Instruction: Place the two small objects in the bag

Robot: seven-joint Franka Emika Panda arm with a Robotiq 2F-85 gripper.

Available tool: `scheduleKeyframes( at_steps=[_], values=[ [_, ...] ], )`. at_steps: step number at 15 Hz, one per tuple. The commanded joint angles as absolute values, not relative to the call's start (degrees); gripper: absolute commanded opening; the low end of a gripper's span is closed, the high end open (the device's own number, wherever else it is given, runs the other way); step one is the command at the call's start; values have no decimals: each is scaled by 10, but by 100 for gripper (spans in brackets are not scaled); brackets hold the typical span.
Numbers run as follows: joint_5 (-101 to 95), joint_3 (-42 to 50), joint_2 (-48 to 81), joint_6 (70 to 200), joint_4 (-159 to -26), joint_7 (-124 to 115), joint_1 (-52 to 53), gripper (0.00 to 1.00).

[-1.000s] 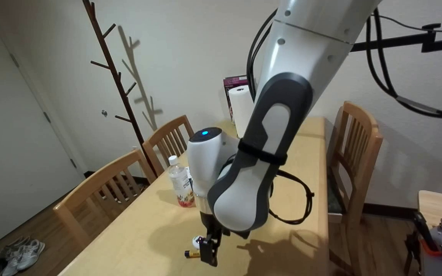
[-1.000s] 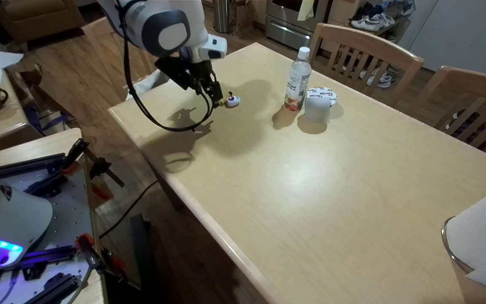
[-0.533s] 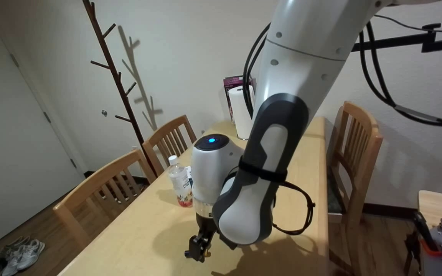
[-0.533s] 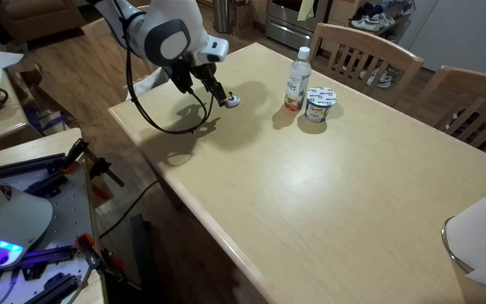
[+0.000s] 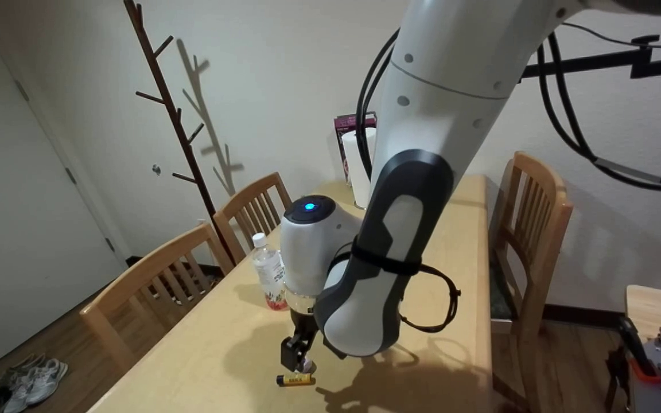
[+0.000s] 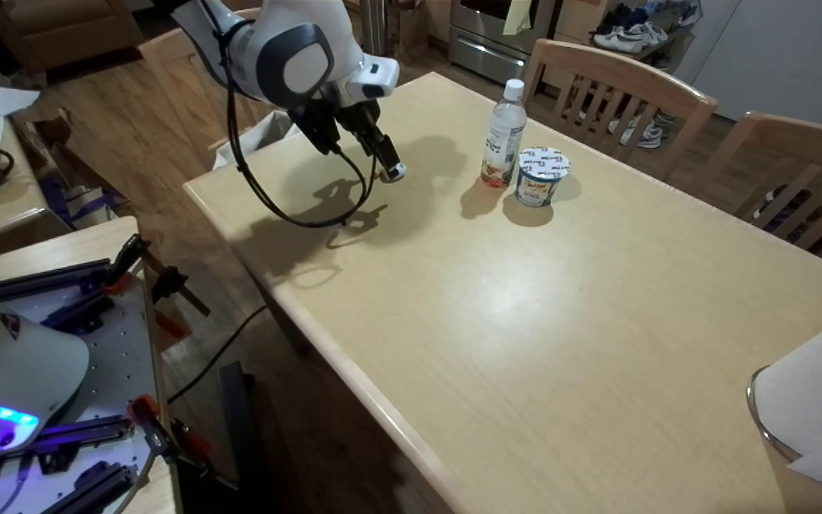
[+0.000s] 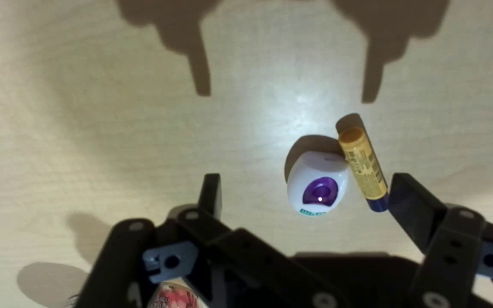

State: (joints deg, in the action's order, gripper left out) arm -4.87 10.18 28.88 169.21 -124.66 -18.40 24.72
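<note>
Jaws spread wide; wrist view, I'd pinch white dispenser (image 7: pixel 317 184) eleven-to-five, missing yellow tube (image 7: pixel 364 169) at its two o'clock.

A bottle (image 6: pixel 503 139) stands upright on the table (image 6: pixel 596 285), just beside a lidded cup (image 6: pixel 538 187). A paper towel roll (image 5: pixel 356 166) stands before a box (image 5: pixel 345 123). Wooden chairs (image 6: pixel 625 71) stand beside the table.

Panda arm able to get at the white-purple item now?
Probably yes: the pincer is open and nothing covers the white-purple item in the wrist view; the yellow tube beside it may interfere.
</note>
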Motion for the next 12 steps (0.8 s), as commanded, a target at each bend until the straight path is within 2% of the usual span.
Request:
scheduleKeyframes(
  at_steps=[1, 2, 5, 8, 12],
  values=[
    [-21, 17, 309, 1685, -1212, -128, 171, 100],
    [-46, 69, 296, 1691, -1233, -174, 219, 100],
    [-36, 30, 304, 1691, -1221, -153, 185, 100],
    [-26, 74, 312, 1696, -1215, -230, 224, 100],
    [13, 78, 341, 1702, -1205, -290, 230, 100]
  ],
)
